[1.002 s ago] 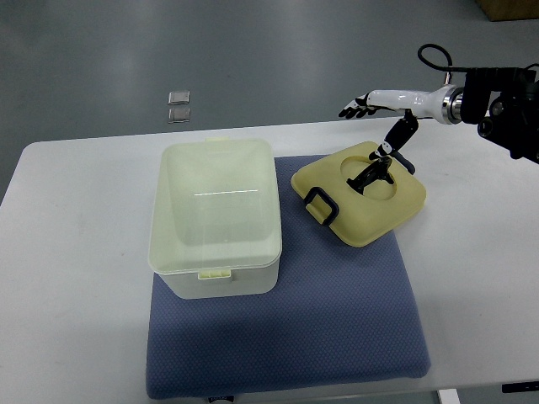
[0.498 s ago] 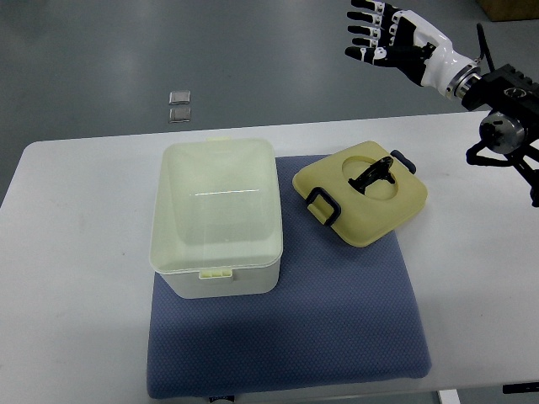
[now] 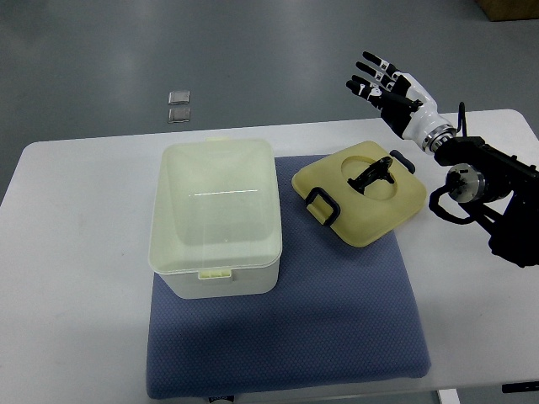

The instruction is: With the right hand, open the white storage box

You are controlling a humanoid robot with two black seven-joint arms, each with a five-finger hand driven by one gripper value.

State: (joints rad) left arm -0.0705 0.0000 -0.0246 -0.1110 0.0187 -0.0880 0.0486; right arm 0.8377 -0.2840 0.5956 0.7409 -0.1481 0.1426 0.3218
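- The box (image 3: 215, 220) stands open on the left part of a blue mat (image 3: 286, 337), its rim facing up and nothing visible inside.
- Its long axis runs from the near edge of the tabletop (image 3: 76, 295) toward the far edge, with a small latch tab on the near short side.
- The lid (image 3: 360, 200) lies just right of the box on the same mat, apart from it, top side up and turned at an angle so its corners point roughly toward the table's edges.
- A black handle sits in the lid's round recess, and black clips show at its near-left and far-right sides.
- The right hand (image 3: 387, 87) is raised beyond the far corner of the lid, clear of it, over the table's far edge.
- Its fingers (image 3: 368, 70) are spread and released, pointing up-left in the picture, grasping nothing.
- The right arm's black wrist and forearm come in from the right edge, over the bare tabletop beside the mat.
- Two small square floor plates (image 3: 178, 106) lie on the grey floor beyond the table, well apart from everything.
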